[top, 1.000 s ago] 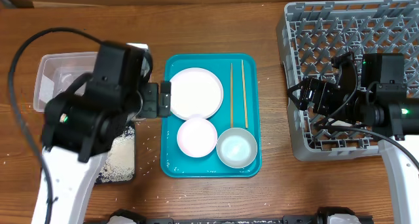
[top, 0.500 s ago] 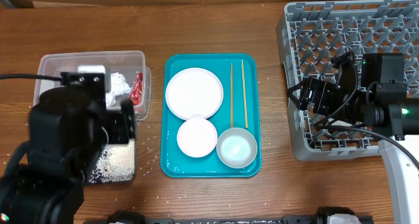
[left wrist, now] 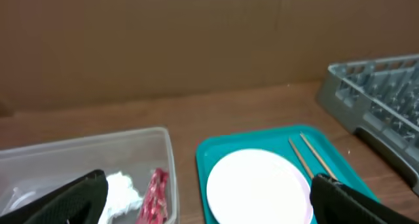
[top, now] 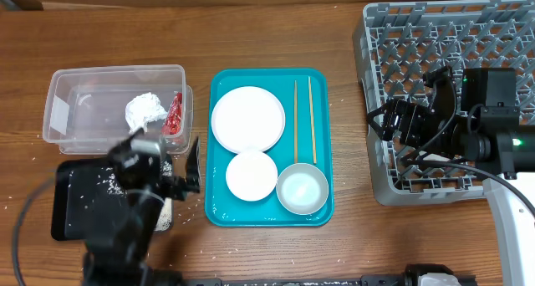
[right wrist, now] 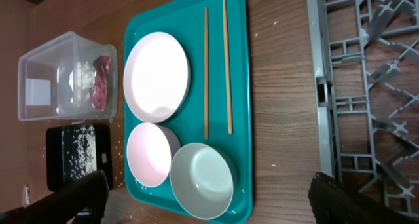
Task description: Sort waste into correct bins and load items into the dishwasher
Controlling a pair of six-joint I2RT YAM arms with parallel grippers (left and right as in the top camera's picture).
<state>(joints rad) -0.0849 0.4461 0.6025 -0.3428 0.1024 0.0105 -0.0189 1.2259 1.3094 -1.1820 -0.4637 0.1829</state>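
Observation:
The clear tub (top: 75, 94) holds the white napkin (top: 144, 110) and the red wrapper (top: 175, 113). The black tray (top: 79, 206) in front of it holds rice grains (top: 107, 181). The large plate (top: 247, 119), small dish (top: 251, 175), bowl (top: 302, 188) and two chopsticks (top: 295, 119) lie on the teal tray (top: 324, 152). My left gripper (top: 185, 171) is open and empty, between the black tray and the teal tray; its wrist view shows the plate (left wrist: 255, 185) ahead. My right gripper (top: 386, 129) is open and empty at the left edge of the grey dish rack (top: 443, 35).
Loose rice grains (top: 189, 188) are scattered on the wooden table around the black tray. The left arm covers the black tray's right part. A cardboard wall stands behind the table in the left wrist view. The dish rack fills the right side.
My left arm has pulled back from over the tub toward the front left, uncovering the tub with the napkin and wrapper. The right arm has not moved.

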